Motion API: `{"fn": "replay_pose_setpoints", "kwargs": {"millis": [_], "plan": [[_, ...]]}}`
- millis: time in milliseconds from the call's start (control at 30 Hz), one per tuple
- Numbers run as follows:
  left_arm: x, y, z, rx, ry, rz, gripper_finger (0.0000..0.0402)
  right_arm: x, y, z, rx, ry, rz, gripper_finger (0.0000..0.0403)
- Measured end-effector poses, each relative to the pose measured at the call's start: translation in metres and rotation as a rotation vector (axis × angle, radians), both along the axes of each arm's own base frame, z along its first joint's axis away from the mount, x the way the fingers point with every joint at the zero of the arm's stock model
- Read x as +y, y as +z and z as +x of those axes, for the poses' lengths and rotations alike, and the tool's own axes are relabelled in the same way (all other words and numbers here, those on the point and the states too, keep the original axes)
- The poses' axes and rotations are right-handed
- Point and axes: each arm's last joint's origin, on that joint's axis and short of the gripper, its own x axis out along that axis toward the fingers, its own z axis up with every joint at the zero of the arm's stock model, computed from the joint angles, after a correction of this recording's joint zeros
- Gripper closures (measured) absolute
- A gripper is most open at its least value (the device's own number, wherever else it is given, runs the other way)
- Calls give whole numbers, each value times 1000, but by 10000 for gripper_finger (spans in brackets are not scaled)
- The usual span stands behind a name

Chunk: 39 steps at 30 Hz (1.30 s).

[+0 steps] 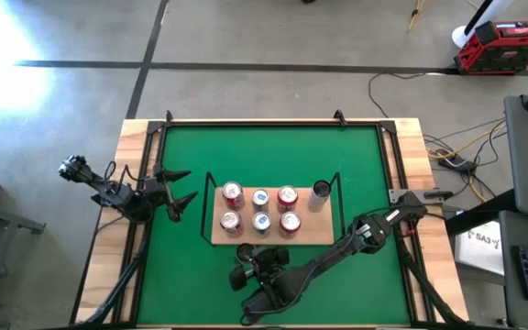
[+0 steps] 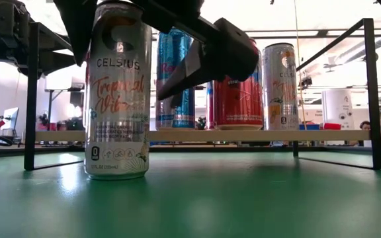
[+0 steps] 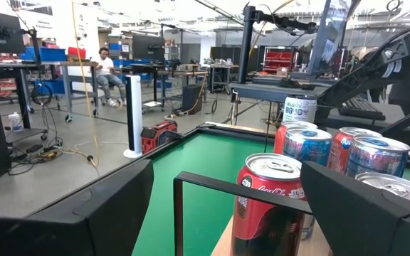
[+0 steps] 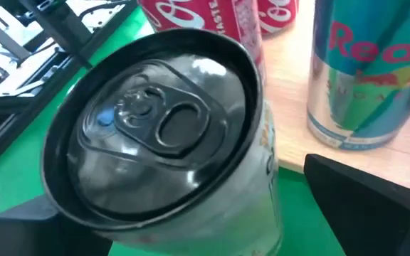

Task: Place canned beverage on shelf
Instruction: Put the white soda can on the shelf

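Observation:
A silver Celsius can with a black lid stands upright on its base on the green mat, just in front of the shelf. The shelf is a light-wood board in a black wire frame. Several Coca-Cola and Red Bull cans stand on it, with a black-lidded can at its right end. My right gripper is open and slants down over the Celsius can, one finger on either side of its top. My left gripper waits open, level, left of the shelf.
The shelf's upright wire ends rise beside the cans. Bare green mat lies beyond the shelf and to its right. The table's wooden border frames the mat. A red toolbox sits on the floor, and a person sits far off.

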Motion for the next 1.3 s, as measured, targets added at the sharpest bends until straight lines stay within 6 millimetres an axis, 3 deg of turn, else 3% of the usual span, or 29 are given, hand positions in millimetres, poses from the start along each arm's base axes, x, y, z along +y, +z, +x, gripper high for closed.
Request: {"fn": "replay_pose_setpoints", "kwargs": {"millis": [133, 367, 467, 633, 1000, 1300], "plan": [[0, 0, 0, 0, 0, 0, 61, 0, 0, 0, -16, -17, 19, 28], [0, 0, 0, 0, 0, 0, 61, 1, 0, 0, -15, -12, 24, 122], [0, 0, 0, 0, 0, 0, 61, 4, 1, -2, -7, -1, 43, 145], [0, 0, 0, -1, 0, 0, 61, 19, 2, -16, -15, -10, 77, 146], [0, 0, 0, -1, 0, -1, 61, 45, 22, -85, 130, -176, 164, 149], [0, 0, 0, -1, 0, 0, 61, 50, 28, -94, 229, -131, 208, 147]]}}
